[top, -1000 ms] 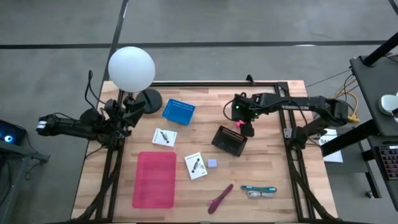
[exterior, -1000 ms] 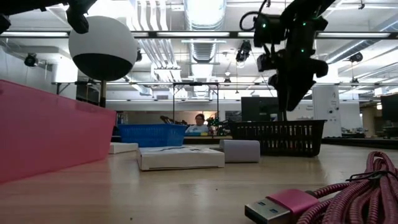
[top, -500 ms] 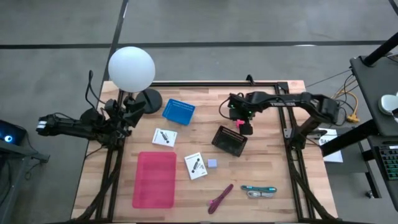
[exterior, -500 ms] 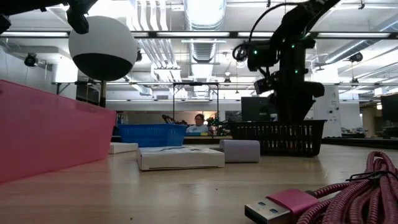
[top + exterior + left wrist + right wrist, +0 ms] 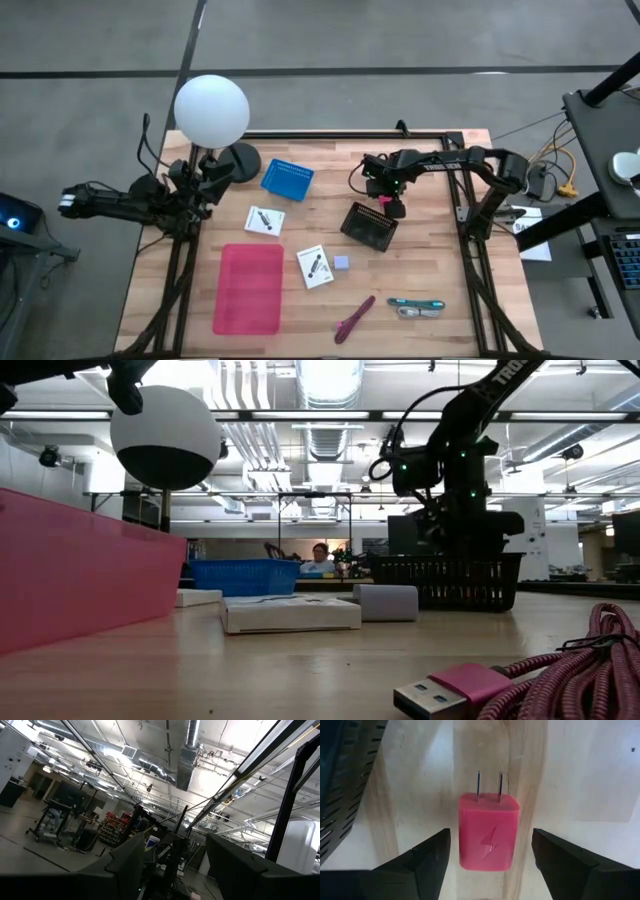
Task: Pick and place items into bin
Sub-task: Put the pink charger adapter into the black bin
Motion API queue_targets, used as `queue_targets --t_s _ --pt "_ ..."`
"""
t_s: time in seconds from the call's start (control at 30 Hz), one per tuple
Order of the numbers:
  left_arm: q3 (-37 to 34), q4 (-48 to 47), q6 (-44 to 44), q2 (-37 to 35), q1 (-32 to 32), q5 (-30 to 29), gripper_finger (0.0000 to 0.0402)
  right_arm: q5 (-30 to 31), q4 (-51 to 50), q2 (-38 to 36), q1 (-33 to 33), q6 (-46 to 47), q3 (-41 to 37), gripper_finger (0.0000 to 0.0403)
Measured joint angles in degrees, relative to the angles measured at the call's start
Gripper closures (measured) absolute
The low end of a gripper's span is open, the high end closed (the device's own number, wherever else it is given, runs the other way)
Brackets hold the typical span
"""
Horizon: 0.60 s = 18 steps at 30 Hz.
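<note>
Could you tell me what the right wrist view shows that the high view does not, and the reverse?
Only the right wrist view shows the pink charger clearly: two prongs, a lightning mark, lying on the wood between the open right gripper fingers. Only the high view shows the pink bin, blue basket, white cards and the waiting left gripper. Both show the black basket beside the charger.

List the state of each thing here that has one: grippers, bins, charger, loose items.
Right gripper: open, fingers either side of the charger, not closed on it.
Pink charger: lying on the table, prongs out, beside the black basket.
Black basket: upright.
Blue basket: upright, contents unclear.
Pink bin: upright, looks empty.
Left gripper: open, raised off the table's left edge.
</note>
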Motion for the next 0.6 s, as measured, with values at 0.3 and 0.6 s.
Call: queue_targets --t_s 0.3,0.6 --pt "-0.23 -0.02 0.00 0.04 -0.02 0.00 0.0205 0.04 1.07 -0.33 -0.02 0.20 -0.01 0.0180" --pt "-0.66 0.01 -0.03 0.00 -0.02 0.00 0.0205 0.04 1.12 -0.07 0.00 0.44 -0.01 0.0234"
